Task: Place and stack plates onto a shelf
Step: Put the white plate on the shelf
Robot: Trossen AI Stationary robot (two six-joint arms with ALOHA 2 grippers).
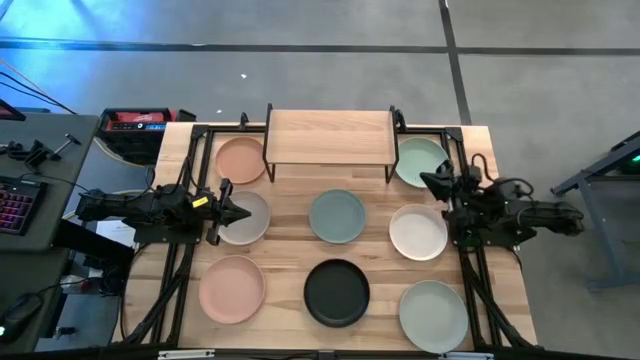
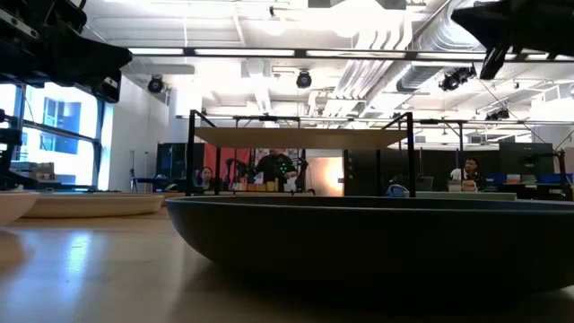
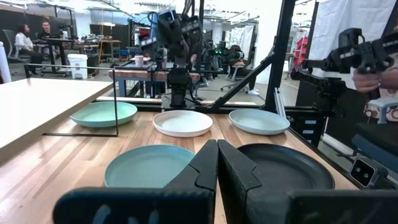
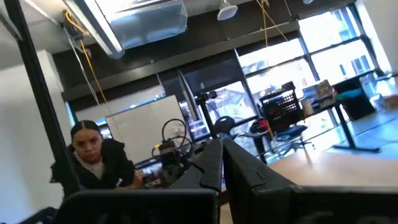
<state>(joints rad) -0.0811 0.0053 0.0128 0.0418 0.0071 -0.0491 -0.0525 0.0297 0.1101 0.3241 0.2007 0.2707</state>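
Eight plates lie flat on the wooden table: peach (image 1: 240, 160), grey (image 1: 243, 217), grey-blue (image 1: 337, 216), white (image 1: 418, 232), pale green (image 1: 420, 162), a second peach (image 1: 232, 289), black (image 1: 337, 293) and a second pale green (image 1: 434, 316). The shelf (image 1: 328, 140) stands at the far edge with nothing on its top. My left gripper (image 1: 240, 212) hovers shut over the grey plate's left part, pointing right; its wrist view shows the fingers together (image 3: 217, 163). My right gripper (image 1: 428, 180) hovers shut by the far pale green plate's near rim, fingers together (image 4: 222, 163), tipped upward.
Black frame rails (image 1: 178, 250) run along both table sides beneath the arms. A desk with a keyboard (image 1: 15, 205) and a red case (image 1: 135, 122) lie left of the table. People sit in the room beyond (image 4: 93, 155). The black plate (image 2: 377, 242) fills the low view's foreground.
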